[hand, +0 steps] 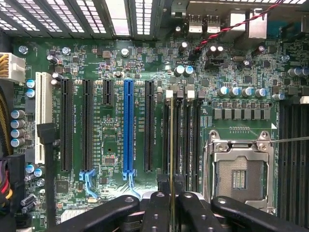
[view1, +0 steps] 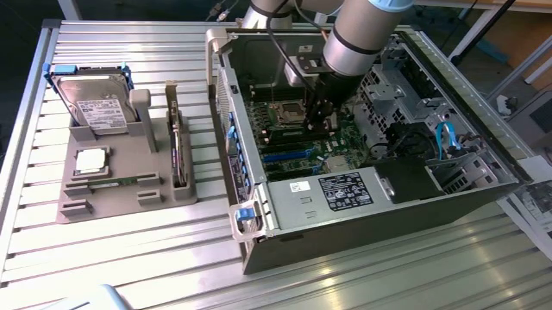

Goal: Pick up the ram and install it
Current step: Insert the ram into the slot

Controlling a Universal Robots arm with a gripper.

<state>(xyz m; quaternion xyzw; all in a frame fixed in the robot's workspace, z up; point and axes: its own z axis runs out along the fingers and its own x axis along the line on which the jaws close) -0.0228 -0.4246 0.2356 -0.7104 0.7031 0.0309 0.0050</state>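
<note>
Between the gripper's (hand: 171,215) fingers, closed on it, the ram (hand: 171,145) stands edge-on over the bank of memory slots (hand: 186,145) just beside the processor socket (hand: 239,176) on the motherboard (hand: 111,63). I judge the pickup done and insertion in hand; seating calls for a straight push, edge square to one slot.

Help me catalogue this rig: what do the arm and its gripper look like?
The arm is a thick silver-grey cylinder with a black ring round it and a black cable running alongside. The gripper is black; its fingers are rounded black bars dotted with small screw heads.
</note>
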